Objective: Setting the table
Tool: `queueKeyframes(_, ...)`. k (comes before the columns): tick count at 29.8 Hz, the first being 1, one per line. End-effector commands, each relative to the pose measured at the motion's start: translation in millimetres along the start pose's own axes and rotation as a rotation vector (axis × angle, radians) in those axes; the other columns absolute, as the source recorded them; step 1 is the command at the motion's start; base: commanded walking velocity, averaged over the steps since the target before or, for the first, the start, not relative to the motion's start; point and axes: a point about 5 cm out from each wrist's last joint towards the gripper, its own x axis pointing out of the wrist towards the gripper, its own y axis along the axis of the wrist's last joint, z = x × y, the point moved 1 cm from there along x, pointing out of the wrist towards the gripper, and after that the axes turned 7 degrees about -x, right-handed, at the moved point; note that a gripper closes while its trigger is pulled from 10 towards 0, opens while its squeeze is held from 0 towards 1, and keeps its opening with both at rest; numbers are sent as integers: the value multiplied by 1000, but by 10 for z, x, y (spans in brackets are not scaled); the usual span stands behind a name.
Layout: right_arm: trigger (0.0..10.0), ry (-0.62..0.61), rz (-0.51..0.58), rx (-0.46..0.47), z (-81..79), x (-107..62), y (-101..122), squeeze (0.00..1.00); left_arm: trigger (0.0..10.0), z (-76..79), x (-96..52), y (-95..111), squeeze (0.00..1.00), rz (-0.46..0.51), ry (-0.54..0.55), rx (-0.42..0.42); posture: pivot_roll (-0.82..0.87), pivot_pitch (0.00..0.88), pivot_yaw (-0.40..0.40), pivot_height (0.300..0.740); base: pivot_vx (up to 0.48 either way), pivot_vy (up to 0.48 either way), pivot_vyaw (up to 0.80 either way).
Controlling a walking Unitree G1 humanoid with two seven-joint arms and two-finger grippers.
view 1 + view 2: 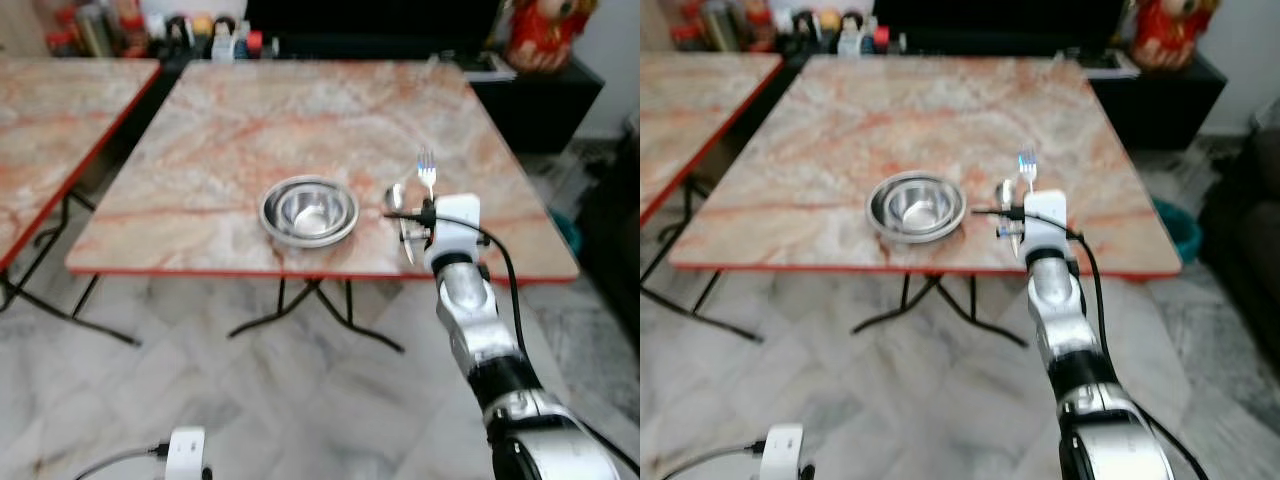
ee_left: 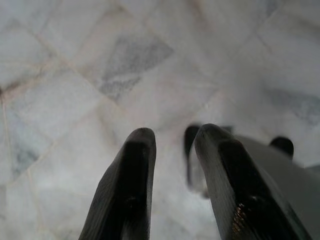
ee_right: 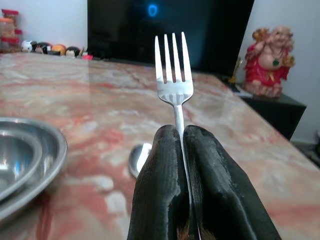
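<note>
My right gripper [image 1: 424, 212] is shut on the handle of a steel fork [image 1: 427, 172], which stands tines up above the marble-patterned table [image 1: 250, 120]. It hovers near the table's front edge, just right of a steel bowl [image 1: 272, 216] that is stacked in another. A spoon [image 1: 395, 197] lies on the table between the bowl and the fork. The right wrist view shows the fork [image 3: 173, 75] pinched between the fingers [image 3: 160, 165], with the spoon [image 3: 139, 157] behind them and the bowl's rim [image 3: 50, 150] beside them. My left gripper [image 2: 172, 137] hangs idle over the floor, its fingers slightly apart.
A second table [image 1: 50, 110] of the same kind stands to the left, across a narrow gap. Jars and bottles [image 1: 150, 30] line the back. A red figurine [image 1: 545, 30] sits on a dark cabinet [image 1: 540, 100] at the back right. The floor [image 1: 150, 400] is pale marble tile.
</note>
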Motion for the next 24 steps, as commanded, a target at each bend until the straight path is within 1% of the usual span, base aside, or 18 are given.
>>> queueKeyframes(1,10000,22,26,11,-87,19,87,0,10000,-103,-18,-70,0,-29,30,-1,83,104,-31,715,322,0,0)
queueKeyframes(8,10000,22,25,10,-81,16,85,0,10000,-77,-18,-73,0,-28,26,-4,83,107,-34,715,323,0,0)
queueKeyframes(21,10000,24,22,10,-83,4,67,0,10000,-81,-21,-86,0,-35,28,0,84,110,-34,715,318,0,0)
queueKeyframes(24,10000,22,21,9,-75,1,62,0,10000,-75,-26,-100,0,-36,27,1,82,109,-33,715,0,0,0)
